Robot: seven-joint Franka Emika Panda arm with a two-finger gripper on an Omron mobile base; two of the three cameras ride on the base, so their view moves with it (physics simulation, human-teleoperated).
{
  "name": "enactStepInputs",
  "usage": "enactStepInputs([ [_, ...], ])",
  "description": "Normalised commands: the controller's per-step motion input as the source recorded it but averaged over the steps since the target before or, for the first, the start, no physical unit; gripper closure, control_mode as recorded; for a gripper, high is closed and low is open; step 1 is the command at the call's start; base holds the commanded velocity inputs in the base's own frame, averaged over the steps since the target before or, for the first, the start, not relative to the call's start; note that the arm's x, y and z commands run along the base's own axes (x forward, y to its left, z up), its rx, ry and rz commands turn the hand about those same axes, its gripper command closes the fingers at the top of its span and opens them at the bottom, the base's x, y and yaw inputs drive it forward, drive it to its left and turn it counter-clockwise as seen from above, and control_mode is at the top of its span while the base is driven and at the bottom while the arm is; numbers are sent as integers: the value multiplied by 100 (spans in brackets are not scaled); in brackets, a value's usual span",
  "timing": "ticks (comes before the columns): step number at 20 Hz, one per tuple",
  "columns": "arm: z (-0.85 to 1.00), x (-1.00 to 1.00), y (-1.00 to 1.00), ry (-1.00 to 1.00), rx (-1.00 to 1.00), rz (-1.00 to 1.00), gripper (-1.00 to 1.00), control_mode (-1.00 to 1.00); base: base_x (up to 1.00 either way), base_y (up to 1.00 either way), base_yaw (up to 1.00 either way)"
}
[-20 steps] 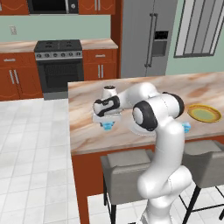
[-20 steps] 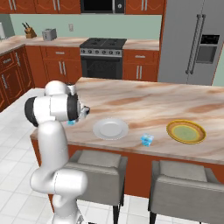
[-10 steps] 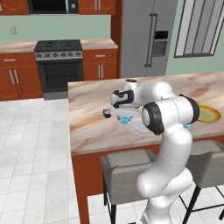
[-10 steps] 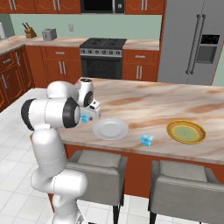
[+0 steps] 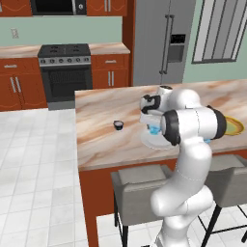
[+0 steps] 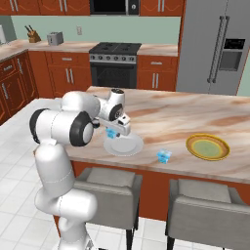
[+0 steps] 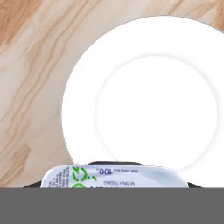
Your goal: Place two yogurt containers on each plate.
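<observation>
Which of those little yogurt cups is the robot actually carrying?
The light blue cup in the gripper, hanging over the white plate. Another light blue cup and the dark cup sit on the counter.

Glossy white rounded arm (image 6: 58, 146) with black joint bands.

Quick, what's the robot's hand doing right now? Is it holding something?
Gripper: shut on a light blue yogurt container, above the white plate.
</observation>
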Motion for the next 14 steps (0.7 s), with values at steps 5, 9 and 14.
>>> enactStepInputs([
  [5,-9,0,-68,0,1,-5,100,-100,0,0,0],
  [9,-19,2,-43,0,0,0,100,-100,0,0,0],
  [14,-27,10,-26,0,0,0,100,-100,0,0,0],
])
